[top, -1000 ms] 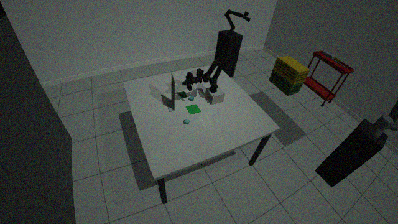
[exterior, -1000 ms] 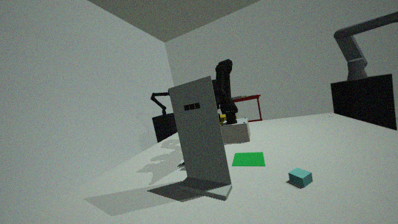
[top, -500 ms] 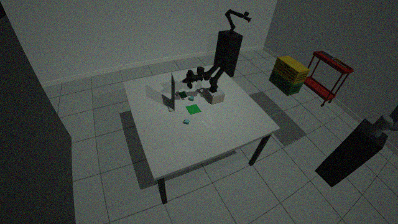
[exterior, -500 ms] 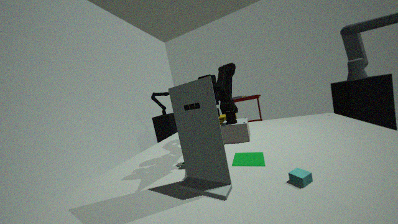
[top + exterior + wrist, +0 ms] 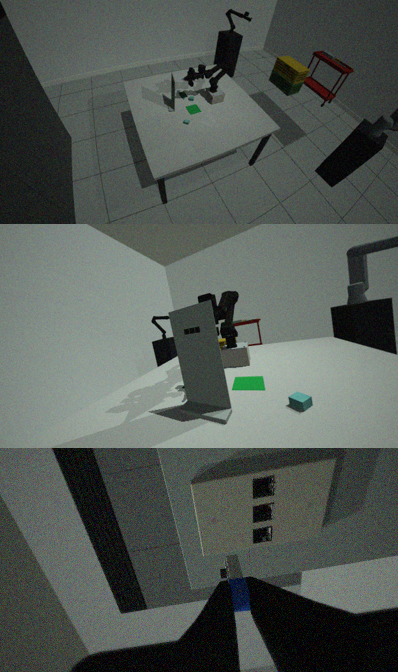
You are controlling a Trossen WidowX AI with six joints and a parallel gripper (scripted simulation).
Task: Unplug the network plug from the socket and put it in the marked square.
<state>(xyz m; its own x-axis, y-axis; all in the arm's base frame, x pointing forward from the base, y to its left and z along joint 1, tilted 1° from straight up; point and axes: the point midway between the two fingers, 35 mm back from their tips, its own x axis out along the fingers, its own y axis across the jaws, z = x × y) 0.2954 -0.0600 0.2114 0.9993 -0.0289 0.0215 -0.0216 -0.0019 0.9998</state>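
Now you have one table (image 5: pixel 217 134) carrying one upright panel (image 5: pixel 202 358) with three sockets (image 5: pixel 263 509), one bright green square (image 5: pixel 249 383), one darker green square and two teal blocks (image 5: pixel 186 121). Your gripper (image 5: pixel 240 593) pinches the single blue plug (image 5: pixel 240 594), clear of the sockets.

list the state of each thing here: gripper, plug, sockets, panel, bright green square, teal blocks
gripper: shut on the plug
plug: out of the panel, held between the fingers, blue body with its pale tip toward the panel
sockets: all three look dark and vacant
panel: upright on its base
bright green square: nothing on it
teal blocks: resting on the table, untouched
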